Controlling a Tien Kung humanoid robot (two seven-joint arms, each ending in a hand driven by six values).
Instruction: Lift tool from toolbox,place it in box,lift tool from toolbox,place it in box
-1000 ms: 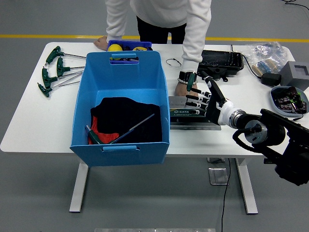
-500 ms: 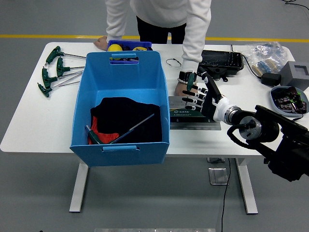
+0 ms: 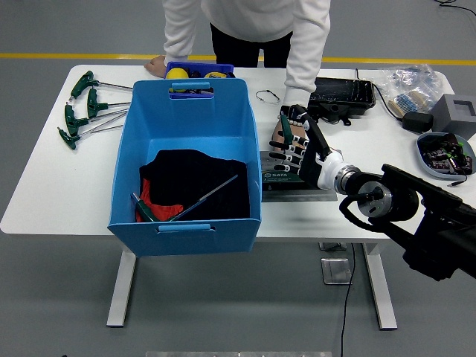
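Here the robot's black right hand (image 3: 291, 145), holding a green-handled T-wrench, hovers over the far part of the flat grey toolbox tray (image 3: 297, 186) on the white bench (image 3: 59, 186), right against a person's hand (image 3: 282, 134) resting there. The tool's green handle shows between its fingers. The big blue plastic box (image 3: 186, 160), already holding one green-handled T-wrench (image 3: 190, 204) lying diagonally on dark cloth, stands just left of the toolbox, so any carry runs leftward over its right wall; the left hand is out of sight.

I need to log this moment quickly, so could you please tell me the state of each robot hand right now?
Left hand: not in view.
Right hand: over the grey tool tray, overlapping the person's hand; holding a green-handled T-wrench.
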